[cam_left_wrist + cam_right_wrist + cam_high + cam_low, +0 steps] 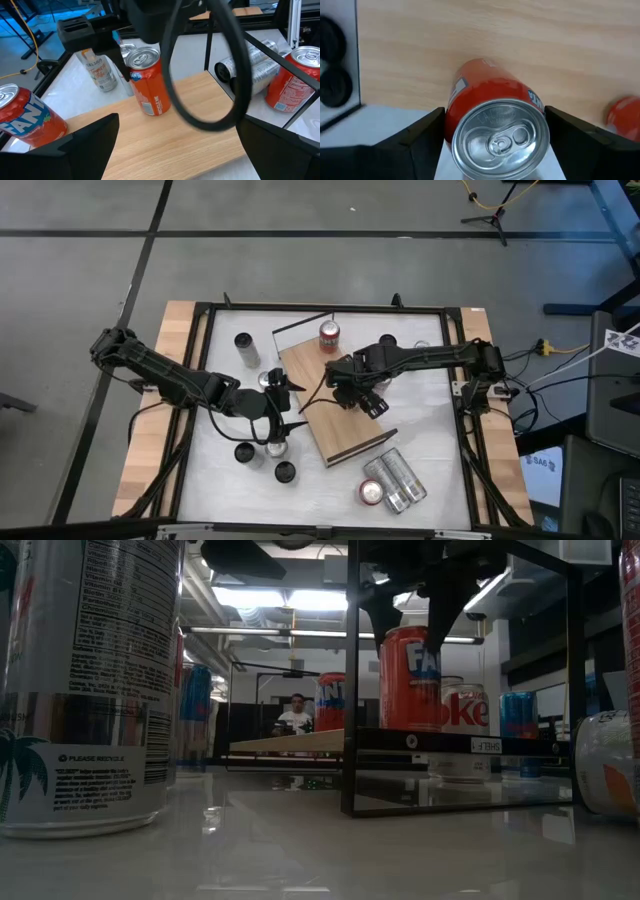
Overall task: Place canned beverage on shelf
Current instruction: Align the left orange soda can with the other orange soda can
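From above I see my left gripper point(283, 406) at the left edge of the shelf point(335, 405), its two fingers spread wide with nothing between them. Around it on the white tabletop point(440, 440) stand several upright cans, among them a slim one point(247, 348) towards the far side and two dark-topped ones point(285, 472) nearer the front.

The shelf is a long light-brown wooden board with a pale, even grain and dark edges, lying at a slant across the middle of the table. A thin black rail point(300, 326) frames its far end, and a red can point(330, 336) stands upright there.

On the board, in the left wrist view, the orange can point(149, 81) stands upright, silver top with its pull tab facing up and a blue-and-white logo on its side. The right wrist view looks straight down on that same can point(495, 127), with bare wood behind it.

My right gripper point(495, 142) sits over the middle of the shelf with its fingers point(415, 142) on either side of the orange can. They flank it closely, but I cannot tell whether they press on it or merely stand beside it.

Further right, near the front of the table, silver cans point(392, 480) lie on their sides, off the shelf.
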Tool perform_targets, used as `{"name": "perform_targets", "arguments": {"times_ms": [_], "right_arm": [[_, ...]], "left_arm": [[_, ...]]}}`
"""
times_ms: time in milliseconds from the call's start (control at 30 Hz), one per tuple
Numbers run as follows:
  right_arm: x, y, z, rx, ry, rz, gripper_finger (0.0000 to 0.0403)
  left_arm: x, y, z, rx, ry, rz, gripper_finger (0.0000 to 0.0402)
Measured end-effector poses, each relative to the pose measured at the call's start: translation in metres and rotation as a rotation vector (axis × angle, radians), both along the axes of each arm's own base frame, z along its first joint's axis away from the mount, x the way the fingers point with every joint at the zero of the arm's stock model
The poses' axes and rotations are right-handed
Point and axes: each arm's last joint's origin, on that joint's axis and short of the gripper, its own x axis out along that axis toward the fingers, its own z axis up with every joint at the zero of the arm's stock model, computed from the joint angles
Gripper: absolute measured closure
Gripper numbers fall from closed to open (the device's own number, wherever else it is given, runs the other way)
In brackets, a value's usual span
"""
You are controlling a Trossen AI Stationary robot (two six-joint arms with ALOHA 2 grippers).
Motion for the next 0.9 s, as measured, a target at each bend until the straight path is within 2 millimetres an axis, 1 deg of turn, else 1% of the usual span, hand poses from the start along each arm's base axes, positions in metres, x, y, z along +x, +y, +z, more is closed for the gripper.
{"name": "perform_targets", "arguments": {"times_ms": [267, 533, 600, 900], "right_arm": [[0.0015, -0.0004, 0.0003, 0.040, -0.020, -0.352, 0.0107], [0.0033, -0.0008, 0.0003, 0.084, -0.042, -0.657, 0.0097], [0.0036, -0.0009, 0.0003, 0.091, -0.045, -0.690, 0.0097], [0.0063, -0.0005, 0.0006, 0.110, -0.068, -0.692, 0.0096]], "left_arm": [[0.0000, 0.0000, 0.0000, 0.000, 0.000, 0.000, 0.0005], [0.0000, 0.0000, 0.0000, 0.000, 0.000, 0.000, 0.0005], [0.0000, 0.0001, 0.0000, 0.000, 0.000, 0.001, 0.0005], [0.0000, 0.0000, 0.0000, 0.000, 0.000, 0.000, 0.0005]]}}
